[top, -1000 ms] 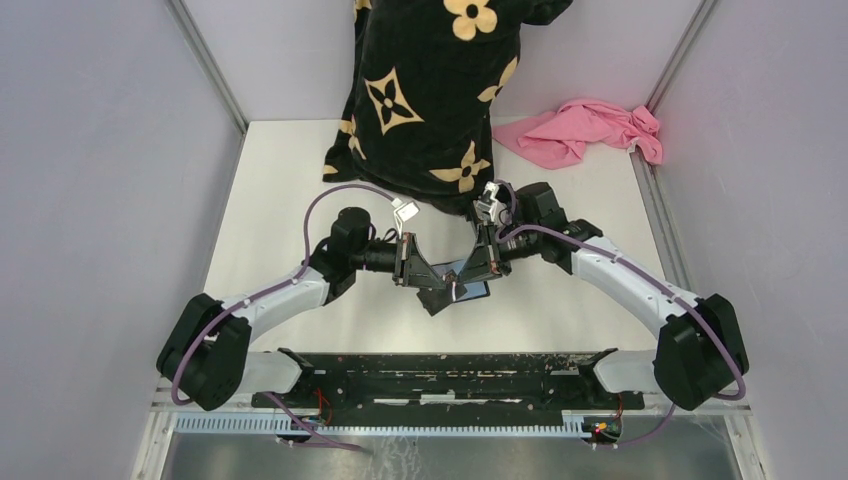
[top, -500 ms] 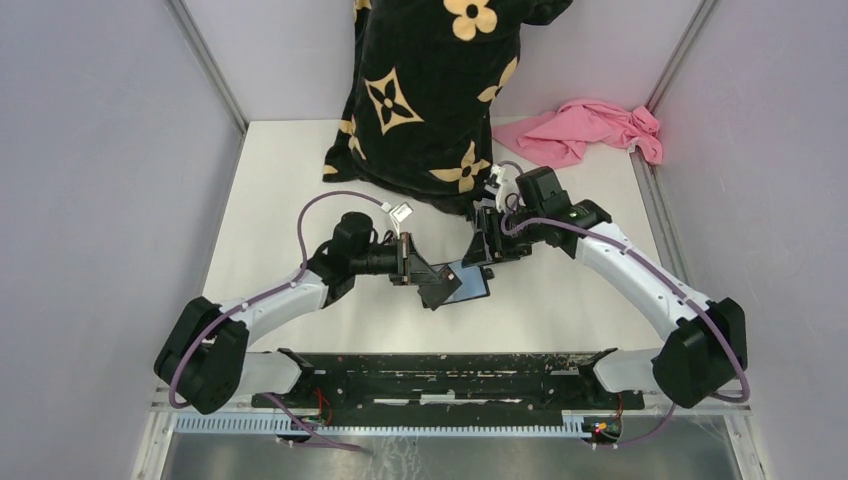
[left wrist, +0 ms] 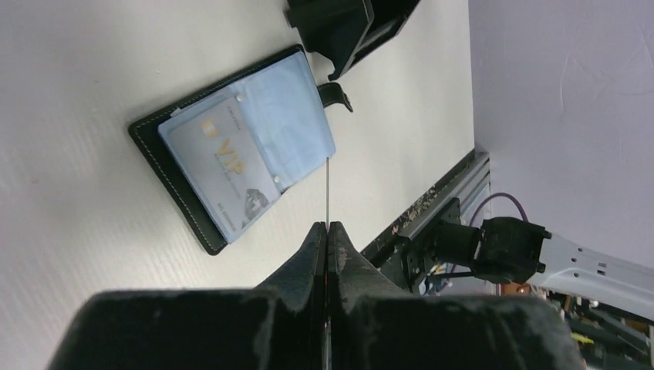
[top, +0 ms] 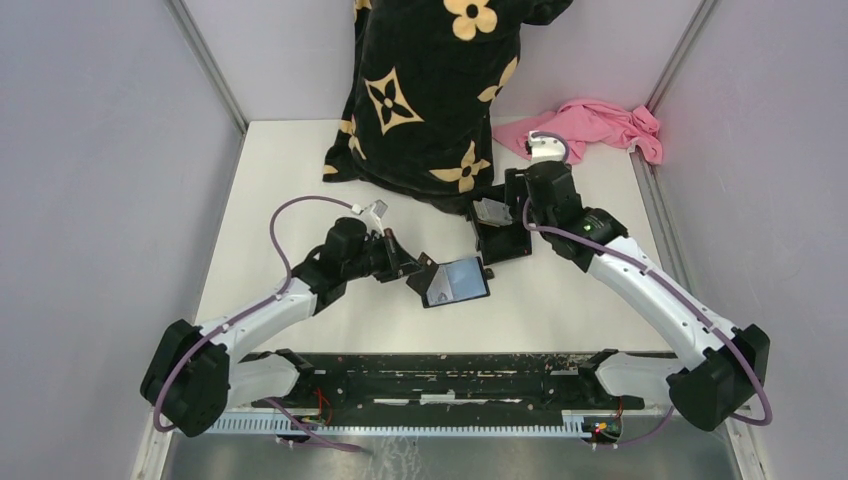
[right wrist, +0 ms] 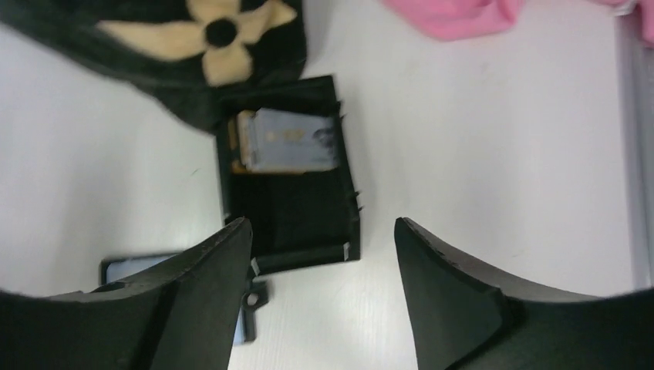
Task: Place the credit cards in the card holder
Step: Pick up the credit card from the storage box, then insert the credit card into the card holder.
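Card holder (left wrist: 231, 154) open flat on table, VIP card (left wrist: 224, 173) in pocket | left gripper (left wrist: 327, 231) clenched on thin leaf (left wrist: 327, 193), edge-on | right gripper (right wrist: 320, 225) spread wide above black tray (right wrist: 293, 208) of credit cards (right wrist: 287, 140) | floral cloth (right wrist: 193, 46) against tray's far corner

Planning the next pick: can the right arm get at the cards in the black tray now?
Probably yes. The right gripper hangs open above the tray, the cards lie uncovered at one end, and nothing sits between. The patterned cloth beside the tray might crowd the approach.
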Available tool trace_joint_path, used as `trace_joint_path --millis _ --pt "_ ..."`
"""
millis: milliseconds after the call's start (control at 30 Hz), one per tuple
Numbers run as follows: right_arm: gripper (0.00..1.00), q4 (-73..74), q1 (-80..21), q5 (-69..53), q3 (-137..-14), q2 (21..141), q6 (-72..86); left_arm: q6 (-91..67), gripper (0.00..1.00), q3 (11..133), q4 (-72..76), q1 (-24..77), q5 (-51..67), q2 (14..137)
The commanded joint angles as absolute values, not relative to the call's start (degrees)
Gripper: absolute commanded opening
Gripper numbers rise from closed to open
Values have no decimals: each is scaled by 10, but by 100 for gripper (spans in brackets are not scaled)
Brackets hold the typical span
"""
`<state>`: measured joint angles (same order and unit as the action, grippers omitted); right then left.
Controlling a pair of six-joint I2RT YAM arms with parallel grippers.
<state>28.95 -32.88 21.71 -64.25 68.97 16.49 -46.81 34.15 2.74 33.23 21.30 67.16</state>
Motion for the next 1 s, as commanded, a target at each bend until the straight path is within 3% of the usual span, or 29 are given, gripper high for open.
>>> trace_joint_path --millis 0,67,200,233,333,367,533,600,700,733,867,967 --pt "83 228 -328 365 -672 730 228 -502 3 313 38 334 160 636" --pt "99 230 -329 296 -682 748 229 -522 3 298 45 334 150 628" --pt "100 180 -328 199 -635 740 227 -558 3 278 66 340 116 617" --pt "97 172 -328 193 -621 734 230 -569 3 273 74 345 103 615" --pt "63 160 -329 157 -588 717 220 -605 3 262 95 371 49 612" --pt "57 176 -331 161 -589 715 220 -614 3 264 97 382 34 614" --pt "51 203 -344 220 -550 680 226 -646 3 297 87 450 -69 634" --pt "57 220 -347 220 -537 670 241 -666 3 307 83 473 -98 651" --pt "83 253 -356 231 -522 673 256 -688 3 317 90 504 -136 674" --pt "88 265 -358 231 -517 678 257 -692 3 320 91 512 -147 684" --pt "91 294 -364 236 -501 683 275 -722 3 326 102 534 -177 723" --pt "100 293 -374 241 -483 680 280 -747 3 327 123 546 -202 749"
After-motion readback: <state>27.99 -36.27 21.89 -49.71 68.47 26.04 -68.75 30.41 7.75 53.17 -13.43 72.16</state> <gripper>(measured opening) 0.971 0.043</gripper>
